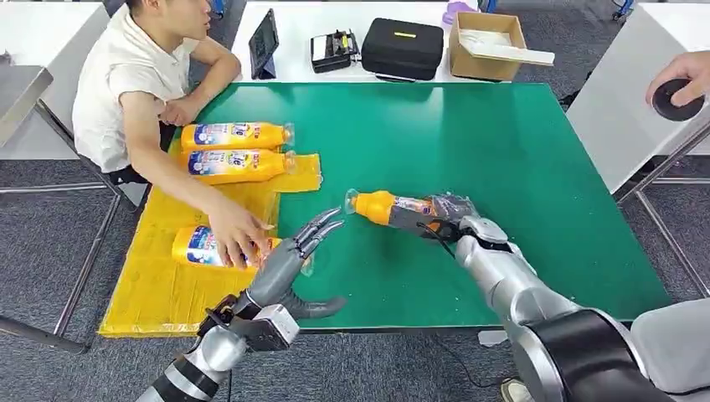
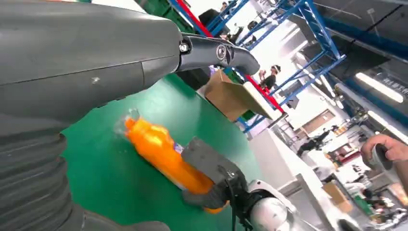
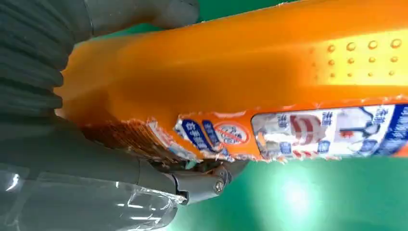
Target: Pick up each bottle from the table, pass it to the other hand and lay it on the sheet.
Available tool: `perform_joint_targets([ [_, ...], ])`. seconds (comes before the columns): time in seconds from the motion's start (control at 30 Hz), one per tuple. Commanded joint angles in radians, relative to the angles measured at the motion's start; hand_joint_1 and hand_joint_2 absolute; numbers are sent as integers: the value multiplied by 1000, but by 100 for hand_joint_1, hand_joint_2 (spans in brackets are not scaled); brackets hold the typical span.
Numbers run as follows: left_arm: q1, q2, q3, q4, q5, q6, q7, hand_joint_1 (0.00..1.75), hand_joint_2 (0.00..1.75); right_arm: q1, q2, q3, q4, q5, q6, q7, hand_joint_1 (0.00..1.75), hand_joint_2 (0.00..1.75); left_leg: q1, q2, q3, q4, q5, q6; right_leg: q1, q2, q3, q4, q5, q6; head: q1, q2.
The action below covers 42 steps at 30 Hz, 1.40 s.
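Four orange plastic bottles with blue-and-white labels show in the head view. The right hand (image 1: 448, 219), at centre frame, grips one orange bottle (image 1: 387, 206) by its base end, holding it roughly level above the green bench (image 1: 519, 167) with its clear cap pointing toward the left of the frame. In the right wrist view the same bottle (image 3: 269, 86) fills most of the picture, the hand's fingers (image 3: 120, 166) wrapped round its labelled side. The left hand (image 1: 289, 255), lower centre-left, holds nothing; its fingers are spread wide and point toward the held bottle's cap, with a gap between.

A crinkled yellow plastic sheet (image 1: 159, 293) lies over the bench's left edge. Three bottles lie on their sides on it: two side by side near the upper left, the farther bottle (image 1: 237, 134) and the nearer one (image 1: 240, 163), both with caps toward the right, and a third bottle (image 1: 205, 247) lower down, partly covered by a person's hand (image 1: 237, 230). That person, in a white shirt, sits at the frame's upper left.

Beyond the bench, on a white table at the top of the frame, stand an open cardboard box (image 1: 487, 43) with a pale flat item lying across it, a closed black case (image 1: 403, 47) and a dark tablet (image 1: 264, 42).
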State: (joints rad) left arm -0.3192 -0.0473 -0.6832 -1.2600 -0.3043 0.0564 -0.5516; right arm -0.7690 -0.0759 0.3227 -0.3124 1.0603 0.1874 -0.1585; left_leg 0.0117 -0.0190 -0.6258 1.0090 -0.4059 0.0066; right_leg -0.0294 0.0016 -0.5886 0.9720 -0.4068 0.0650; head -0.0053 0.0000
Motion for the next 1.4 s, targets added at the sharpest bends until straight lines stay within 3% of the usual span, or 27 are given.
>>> perform_joint_targets([
  [0.03,-14,-5,-6,51,38,-17,1,0,175,95,-13,-136,68,-90,75,-94,175,175,2,-1,6,-1,-1,-1,2,-2,7,-3,0,-3,0,0],
  [0.33,79,-108,168,-30,365,-50,116,0,175,160,-13,-342,11,-357,151,-310,175,175,2,3,11,-2,-3,0,3,1,11,-4,0,-4,0,0],
  [0.5,124,-134,200,-8,535,95,195,0,175,221,55,-338,-180,-558,192,-465,175,175,1,8,11,-2,-3,-1,2,6,11,-3,1,-5,0,0],
  [0.53,131,-131,197,10,561,104,187,0,175,251,70,-305,-270,-620,213,-467,175,175,1,8,11,-1,-3,-1,2,7,11,-2,1,-4,0,0],
  [0.67,136,-126,192,17,585,95,191,0,175,276,75,-277,-338,-665,221,-445,175,175,1,9,11,-2,-3,-1,2,8,10,-2,1,-3,0,0],
  [0.73,148,-100,163,37,668,29,230,0,175,347,80,-134,-548,-802,198,-393,175,175,0,9,10,-2,-4,-1,1,8,10,-1,0,-3,0,0],
  [0.87,143,-101,161,35,670,28,230,0,175,343,68,-118,-535,-820,187,-394,175,175,0,6,-1,-1,-3,0,1,6,-1,0,-1,-3,0,0],
  [1.1,142,-100,159,35,681,20,241,0,175,339,63,-106,-528,-835,194,-417,175,175,0,5,-5,-1,-3,0,-1,5,-3,0,-1,-3,0,0],
  [1.2,134,-94,151,47,712,-12,251,0,175,362,94,-18,-615,-835,187,-437,175,175,0,6,-5,-1,-3,0,0,6,-3,0,-1,-3,0,0],
  [1.33,89,-111,133,77,539,131,164,0,175,380,109,122,-694,-856,164,-413,175,175,0,7,-6,0,-3,0,1,7,-6,1,0,-3,0,0],
  [1.4,74,-130,141,100,540,116,180,0,175,376,111,168,-700,-859,149,-399,175,175,0,6,-5,0,-3,0,1,6,-5,1,-1,-4,0,0],
])
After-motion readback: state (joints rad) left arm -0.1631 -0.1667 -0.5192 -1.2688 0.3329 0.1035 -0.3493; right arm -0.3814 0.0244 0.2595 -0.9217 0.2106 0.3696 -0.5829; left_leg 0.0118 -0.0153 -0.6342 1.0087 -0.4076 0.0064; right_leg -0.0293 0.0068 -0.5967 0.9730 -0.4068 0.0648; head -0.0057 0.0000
